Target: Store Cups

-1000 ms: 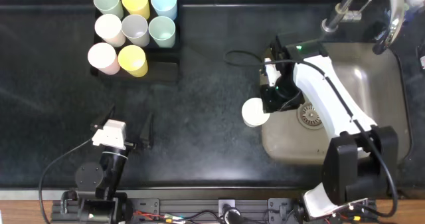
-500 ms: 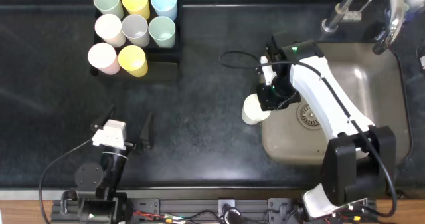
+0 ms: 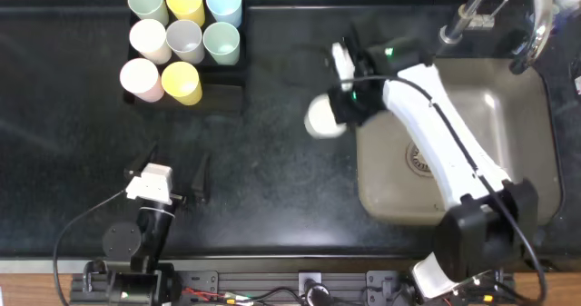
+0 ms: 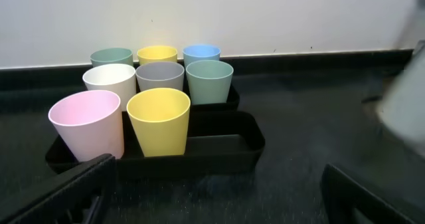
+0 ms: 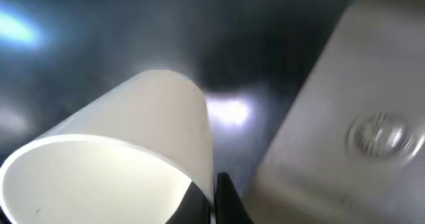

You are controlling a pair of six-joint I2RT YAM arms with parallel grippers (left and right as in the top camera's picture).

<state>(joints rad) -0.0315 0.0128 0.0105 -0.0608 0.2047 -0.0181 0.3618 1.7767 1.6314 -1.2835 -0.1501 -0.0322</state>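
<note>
Eight cups [image 3: 185, 38] stand in the tray [image 4: 226, 154], and one front corner compartment is free, so I judge a single cup remains to store. That white cup [image 3: 322, 118] is well apart from the tray, on the free compartment's side. It is clamped by its wall in the right gripper [image 5: 214, 197], whose arm stretches long toward the tray. The left gripper [image 4: 222, 194] hangs near the tray's front, fingers spread wide.

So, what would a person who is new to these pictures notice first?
First, the white cup, which the right gripper holds by its rim over the dark counter, just left of the sink. Next, the black tray at the counter's back left, where eight pastel cups stand upright and one front compartment is free.
</note>
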